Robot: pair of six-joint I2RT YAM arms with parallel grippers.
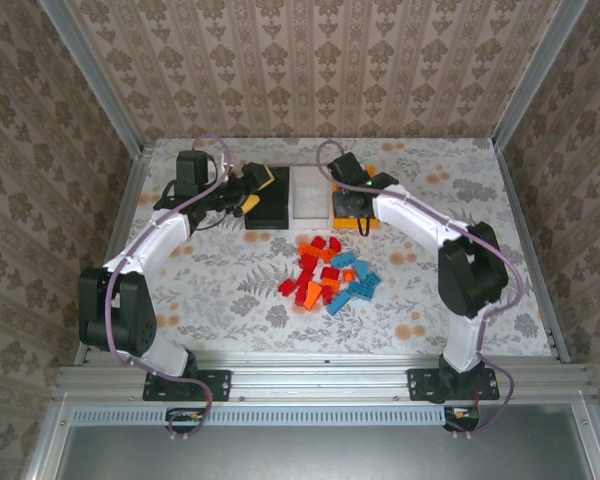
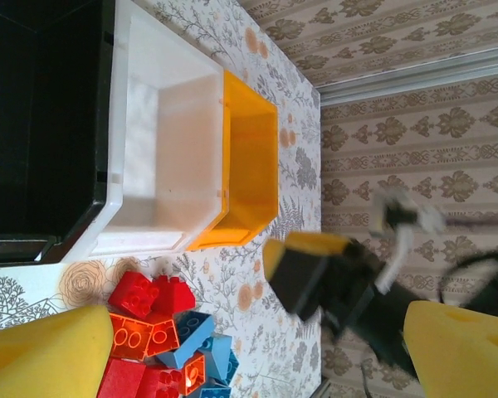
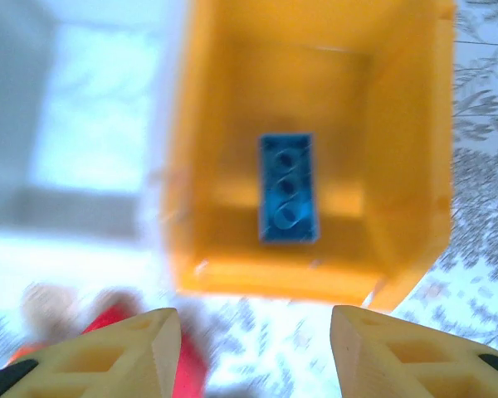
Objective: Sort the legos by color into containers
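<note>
on the tabletop (image 1: 230, 290), the black bin (image 1: 267, 210), white bin (image 1: 309, 195) and yellow-orange bin (image 2: 253, 157) sit in a row near the far edge. the lego pile (image 1: 330, 278) lies mid-tabletop. left fingers are spread wide and right fingers part open, both empty. one blue brick (image 3: 288, 187) lies inside the yellow-orange bin.

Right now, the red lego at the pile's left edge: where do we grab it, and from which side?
Red lego: come straight down and pinch its far and near walls. It sits low on the table, which is bare to its left, with other legos crowding its right, so a sideways approach looks poor.
</note>
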